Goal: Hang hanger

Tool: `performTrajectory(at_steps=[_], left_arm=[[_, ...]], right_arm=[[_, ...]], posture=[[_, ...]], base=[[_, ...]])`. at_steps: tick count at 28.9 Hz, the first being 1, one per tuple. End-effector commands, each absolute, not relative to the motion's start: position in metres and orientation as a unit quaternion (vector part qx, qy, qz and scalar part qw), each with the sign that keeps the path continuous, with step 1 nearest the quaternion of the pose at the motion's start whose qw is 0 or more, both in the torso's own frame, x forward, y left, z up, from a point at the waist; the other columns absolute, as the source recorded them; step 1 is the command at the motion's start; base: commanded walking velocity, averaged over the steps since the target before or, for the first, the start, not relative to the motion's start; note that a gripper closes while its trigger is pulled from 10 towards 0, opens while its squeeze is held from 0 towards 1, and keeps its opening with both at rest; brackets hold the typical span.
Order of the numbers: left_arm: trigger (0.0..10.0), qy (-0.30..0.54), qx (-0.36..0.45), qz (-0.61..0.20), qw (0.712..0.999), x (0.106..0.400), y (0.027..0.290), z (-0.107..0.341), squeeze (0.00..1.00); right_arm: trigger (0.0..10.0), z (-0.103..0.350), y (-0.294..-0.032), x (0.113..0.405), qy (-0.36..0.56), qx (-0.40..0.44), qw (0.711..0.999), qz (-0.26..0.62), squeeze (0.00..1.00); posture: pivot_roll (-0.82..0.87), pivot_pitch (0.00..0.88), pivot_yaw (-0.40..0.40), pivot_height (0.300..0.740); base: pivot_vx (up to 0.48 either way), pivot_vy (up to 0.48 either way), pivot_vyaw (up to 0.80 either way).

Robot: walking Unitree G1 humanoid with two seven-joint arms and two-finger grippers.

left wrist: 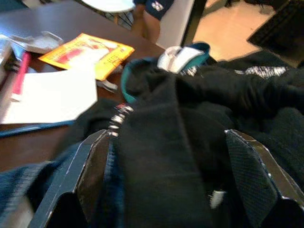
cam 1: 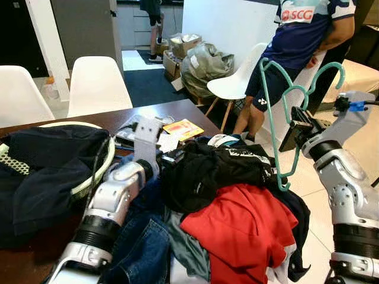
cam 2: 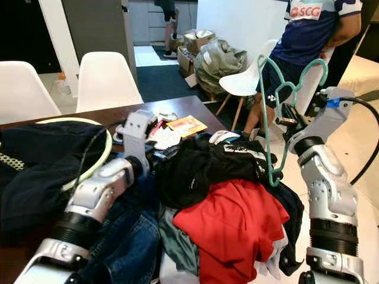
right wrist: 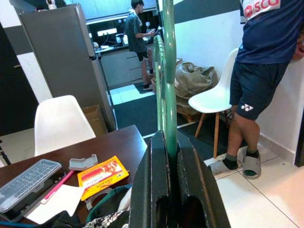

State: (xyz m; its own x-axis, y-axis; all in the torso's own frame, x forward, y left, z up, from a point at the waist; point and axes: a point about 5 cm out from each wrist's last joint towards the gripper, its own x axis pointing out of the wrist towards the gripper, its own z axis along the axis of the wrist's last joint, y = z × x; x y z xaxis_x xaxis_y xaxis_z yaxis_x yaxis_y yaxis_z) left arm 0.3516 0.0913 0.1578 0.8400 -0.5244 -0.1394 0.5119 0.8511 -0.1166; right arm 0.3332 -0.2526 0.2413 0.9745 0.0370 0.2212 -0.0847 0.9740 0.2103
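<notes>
A teal plastic hanger (cam 1: 271,124) stands upright off the table's right edge, over the floor. My right gripper (cam 1: 299,121) is shut on it; in the right wrist view the hanger's bar (right wrist: 168,71) rises from between the closed fingers (right wrist: 152,180). A pile of clothes covers the table: a black garment (cam 1: 213,168), a red one (cam 1: 243,228) and blue jeans (cam 1: 142,242). My left gripper (left wrist: 171,161) is open over the black garment (left wrist: 190,123), one finger (left wrist: 90,166) on each side of a fold.
A person in a navy jersey (cam 1: 302,35) stands close behind the hanger beside a white chair (cam 1: 237,83). A basket of dark clothes (cam 1: 53,160) sits at the left. A yellow packet (cam 1: 182,128) and papers lie on the brown table (cam 1: 177,112). Two more white chairs (cam 1: 95,83) stand behind the table.
</notes>
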Motion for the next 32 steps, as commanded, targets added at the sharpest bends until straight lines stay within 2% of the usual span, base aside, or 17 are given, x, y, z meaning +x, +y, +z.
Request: performTrajectory(at_steps=[1,5,6,7,8,9,14,22,26,27,28,29,30,31,32], left_arm=[[10.0,0.116,-0.017,-0.292,0.949,0.347,0.080,0.144,0.00],[10.0,0.134,-0.002,-0.313,0.940,0.343,0.072,0.139,0.00],[5.8,0.152,0.007,-0.322,0.934,0.341,0.069,0.133,0.00],[3.7,0.165,0.015,-0.329,0.930,0.339,0.068,0.129,0.00],[3.7,0.165,0.015,-0.329,0.930,0.339,0.068,0.129,0.00],[0.0,0.177,0.019,-0.329,0.927,0.338,0.068,0.126,0.00],[0.0,0.182,0.027,-0.327,0.927,0.338,0.069,0.127,0.00],[0.0,0.136,0.009,-0.339,0.931,0.343,0.071,0.154,0.00],[0.0,0.077,-0.009,-0.359,0.930,0.345,0.071,0.184,0.00],[0.0,0.014,-0.028,-0.356,0.934,0.350,0.080,0.218,0.00],[0.0,0.014,-0.028,-0.356,0.934,0.350,0.080,0.218,0.00],[0.0,-0.045,-0.042,-0.347,0.936,0.354,0.091,0.249,0.00],[0.0,-0.045,-0.042,-0.347,0.936,0.354,0.091,0.249,0.00],[0.0,-0.106,-0.051,-0.328,0.937,0.356,0.105,0.281,0.00],[0.0,-0.106,-0.051,-0.328,0.937,0.356,0.105,0.281,0.00]], right_arm=[[10.0,0.245,-0.256,0.330,-0.114,0.109,0.987,0.025,0.00],[10.0,0.245,-0.256,0.330,-0.115,0.109,0.987,0.024,0.00],[10.0,0.245,-0.255,0.330,-0.115,0.110,0.987,0.023,0.00],[10.0,0.245,-0.255,0.330,-0.116,0.111,0.987,0.022,0.00],[10.0,0.245,-0.255,0.330,-0.116,0.111,0.987,0.022,0.00],[10.0,0.246,-0.254,0.330,-0.118,0.113,0.986,0.021,0.00],[10.0,0.245,-0.255,0.330,-0.118,0.116,0.986,0.018,0.00],[10.0,0.245,-0.256,0.331,-0.119,0.121,0.985,0.015,0.00],[10.0,0.245,-0.255,0.331,-0.120,0.121,0.985,0.015,0.00],[10.0,0.244,-0.255,0.331,-0.120,0.121,0.985,0.015,0.00],[10.0,0.244,-0.255,0.331,-0.120,0.121,0.985,0.015,0.00],[10.0,0.244,-0.256,0.331,-0.120,0.121,0.985,0.014,0.00],[10.0,0.244,-0.256,0.331,-0.120,0.121,0.985,0.014,0.00],[10.0,0.244,-0.255,0.331,-0.120,0.122,0.985,0.013,0.00],[10.0,0.244,-0.255,0.331,-0.120,0.122,0.985,0.013,0.00]], posture=[[-0.06,0.000,-0.050,0.740],[-0.06,0.000,-0.047,0.740],[-0.06,0.000,-0.042,0.740],[-0.06,0.000,-0.040,0.740],[-0.06,0.000,-0.040,0.740],[-0.05,0.000,-0.037,0.740],[-0.05,0.000,-0.042,0.740],[-0.04,0.000,-0.044,0.740],[-0.05,0.000,-0.044,0.740],[-0.04,0.000,-0.042,0.740],[-0.04,0.000,-0.042,0.740],[-0.04,0.000,-0.042,0.740],[-0.04,0.000,-0.042,0.740],[-0.04,0.000,-0.043,0.740],[-0.04,0.000,-0.043,0.740]], base=[[0.000,0.000,0.00],[0.000,0.000,0.00],[0.000,0.000,0.00],[0.000,0.000,0.00],[0.000,0.000,0.00],[0.000,0.000,0.00],[0.000,0.000,0.00],[0.000,0.000,0.00],[0.000,0.000,0.00],[0.000,0.000,0.00],[0.000,0.000,0.00],[0.000,0.000,0.00],[0.000,0.000,0.00],[0.000,0.000,0.00],[0.000,0.000,0.00]])
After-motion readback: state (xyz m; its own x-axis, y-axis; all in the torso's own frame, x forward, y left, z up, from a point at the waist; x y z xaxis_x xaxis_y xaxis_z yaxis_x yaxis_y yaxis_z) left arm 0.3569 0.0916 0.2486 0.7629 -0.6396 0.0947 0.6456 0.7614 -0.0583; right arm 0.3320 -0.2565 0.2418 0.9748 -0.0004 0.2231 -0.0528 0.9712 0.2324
